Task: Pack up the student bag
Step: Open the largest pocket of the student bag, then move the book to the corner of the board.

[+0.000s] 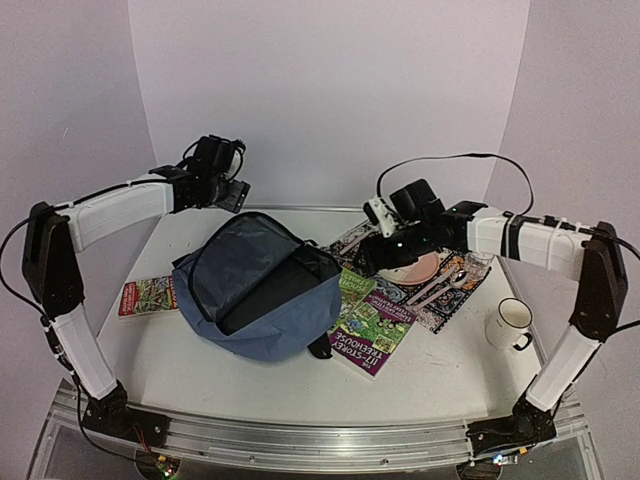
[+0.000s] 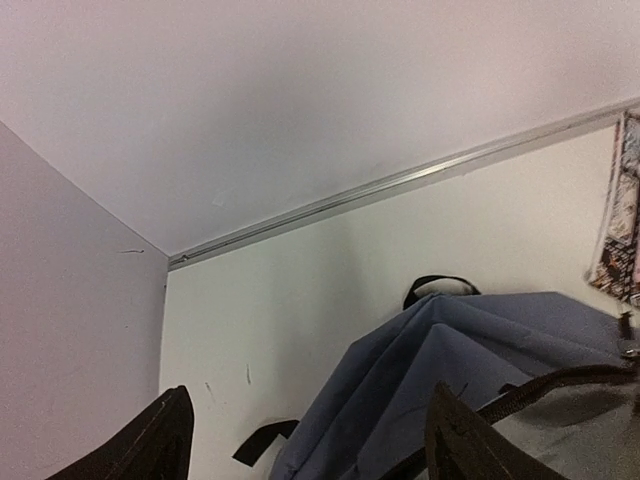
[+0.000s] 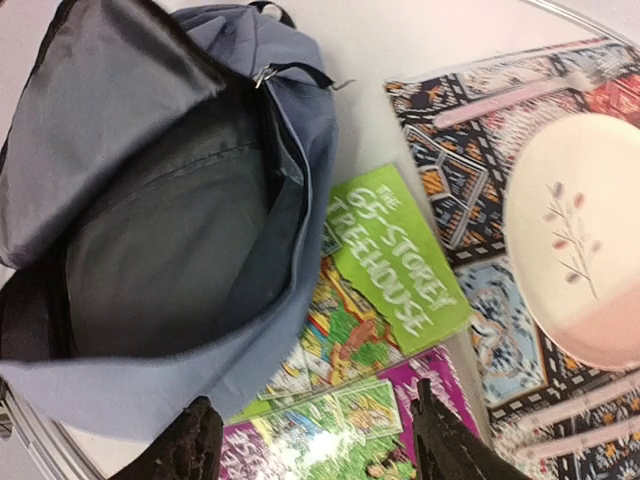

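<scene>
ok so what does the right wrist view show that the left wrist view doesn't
Only the right wrist view: the student bag with its open interior, the green Treehouse book, a purple book by it, and the plate and pink cutlery on the patterned placemat. Only the left wrist view: the back wall and the table's far edge rail. Both: the bag's grey-blue fabric, a bit of placemat, and each camera's own tool, the left tool and right tool alike open.

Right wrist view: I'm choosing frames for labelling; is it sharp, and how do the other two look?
Right wrist: mildly blurred, student bag interior soft, glare on the glossy book, title legible. Left wrist: fairly sharp, left hand's fingers dark silhouettes. Top external: even light, soft shadows, slight wide-angle bowing.
</scene>
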